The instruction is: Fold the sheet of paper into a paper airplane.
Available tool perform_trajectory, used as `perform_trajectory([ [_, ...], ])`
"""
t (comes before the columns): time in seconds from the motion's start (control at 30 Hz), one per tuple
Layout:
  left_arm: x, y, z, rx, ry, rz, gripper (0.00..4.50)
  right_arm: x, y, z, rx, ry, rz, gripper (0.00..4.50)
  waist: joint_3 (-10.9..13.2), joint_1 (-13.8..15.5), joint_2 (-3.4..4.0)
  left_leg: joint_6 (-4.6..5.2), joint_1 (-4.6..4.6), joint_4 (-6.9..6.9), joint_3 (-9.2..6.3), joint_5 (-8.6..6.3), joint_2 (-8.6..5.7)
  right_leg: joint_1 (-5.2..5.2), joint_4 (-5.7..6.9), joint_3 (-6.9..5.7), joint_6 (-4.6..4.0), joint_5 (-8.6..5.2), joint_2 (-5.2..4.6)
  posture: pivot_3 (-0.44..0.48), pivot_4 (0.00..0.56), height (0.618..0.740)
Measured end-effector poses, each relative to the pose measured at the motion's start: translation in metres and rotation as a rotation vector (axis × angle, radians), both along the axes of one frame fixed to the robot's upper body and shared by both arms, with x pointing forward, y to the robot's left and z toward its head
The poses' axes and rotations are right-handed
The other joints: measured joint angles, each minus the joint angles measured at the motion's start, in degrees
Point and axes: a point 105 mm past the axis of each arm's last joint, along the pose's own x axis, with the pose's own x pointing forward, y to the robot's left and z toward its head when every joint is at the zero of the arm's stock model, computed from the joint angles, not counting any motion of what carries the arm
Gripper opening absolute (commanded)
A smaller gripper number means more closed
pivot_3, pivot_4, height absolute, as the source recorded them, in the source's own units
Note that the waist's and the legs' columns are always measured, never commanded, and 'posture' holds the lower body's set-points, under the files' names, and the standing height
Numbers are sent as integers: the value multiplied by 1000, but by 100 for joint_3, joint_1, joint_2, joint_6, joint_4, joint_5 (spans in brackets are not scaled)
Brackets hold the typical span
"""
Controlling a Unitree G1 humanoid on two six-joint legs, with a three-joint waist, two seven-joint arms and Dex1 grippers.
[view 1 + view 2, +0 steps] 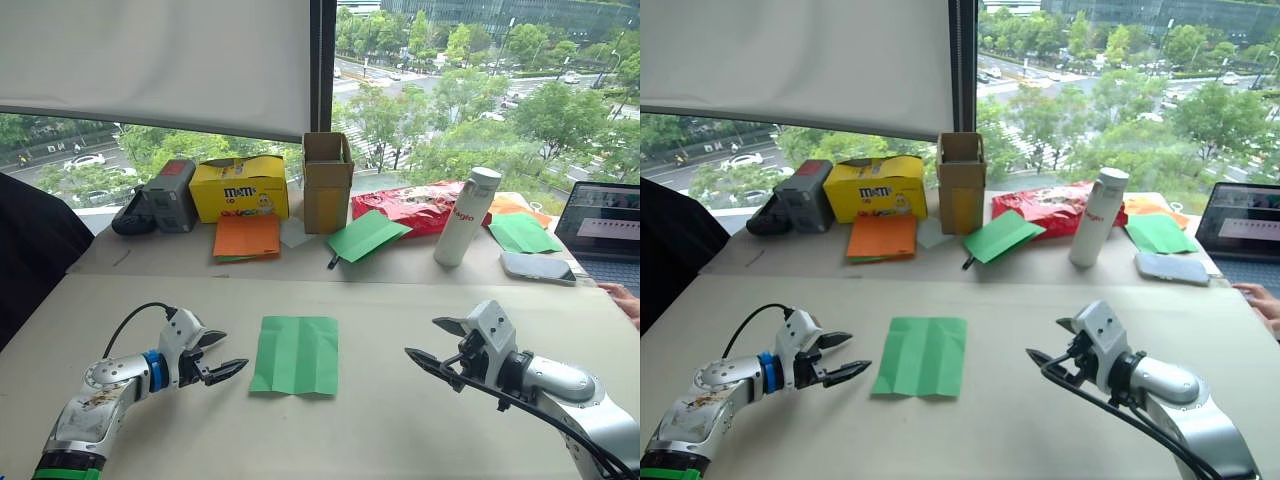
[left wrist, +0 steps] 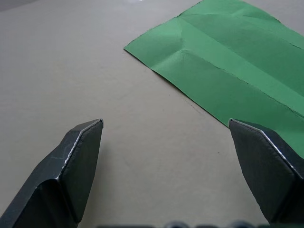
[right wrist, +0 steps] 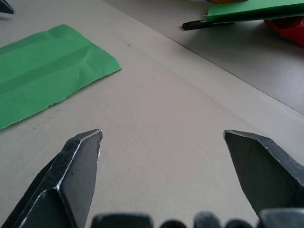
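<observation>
Both your left gripper and right gripper are wide open, empty. The sheet of paper lies flat on the table; pinching its edge may skid it.

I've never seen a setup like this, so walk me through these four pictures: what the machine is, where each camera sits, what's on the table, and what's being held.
This is a humanoid robot with two arms. Two pictures come from its head, looking down; the other two from cameras on its wrists, looking along the black fingers. The left gripper and right gripper are both open and hold nothing. Between them, flat on the beige table, lies the creased bright green sheet of paper, not yet folded into a plane. Behind stand a yellow candy box, a brown cardboard box and a white bottle.
</observation>
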Motion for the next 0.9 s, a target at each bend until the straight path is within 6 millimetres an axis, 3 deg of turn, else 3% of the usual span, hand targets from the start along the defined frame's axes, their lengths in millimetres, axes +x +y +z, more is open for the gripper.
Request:
perform_trajectory([
  [0.1,2,-5,9,-26,-9,-48,4479,-2,-1,-1,-16,14,17,4500,0,2,-1,0,0,7,-1,0,0,-3,2,-3,0,0,2,0,150,740],
  [0.13,4,-7,14,-32,-20,-68,4224,-3,-2,-2,-21,19,23,4500,0,10,-1,0,1,11,-4,0,0,-2,3,-7,0,0,2,0,150,740],
  [0.27,10,-19,50,-50,-76,-212,3004,-16,1,-11,-16,91,76,3350,-5,40,7,7,-1,15,-2,-4,-6,2,1,-2,1,-1,1,0,150,740],
  [0.57,13,-62,35,41,-52,-443,48,-31,35,-33,-64,146,185,264,-7,0,10,14,-3,32,3,-8,-15,4,19,10,5,-4,14,0,150,740],
  [0.6,15,-66,30,67,-48,-458,0,-31,39,-38,-88,150,196,12,-7,-8,10,14,-3,35,4,-8,-24,3,23,13,5,-4,15,0,150,740],
  [0.73,16,-74,12,121,-25,-486,0,-21,48,-36,-104,113,196,12,-5,-39,8,16,-4,38,2,-9,-35,0,41,29,13,-13,15,0,150,740],
  [0.9,14,-70,-7,199,3,-491,0,-11,64,-31,-75,76,215,12,-6,-50,7,18,0,39,-1,-10,-45,-1,56,89,27,-27,27,0,150,740],
])
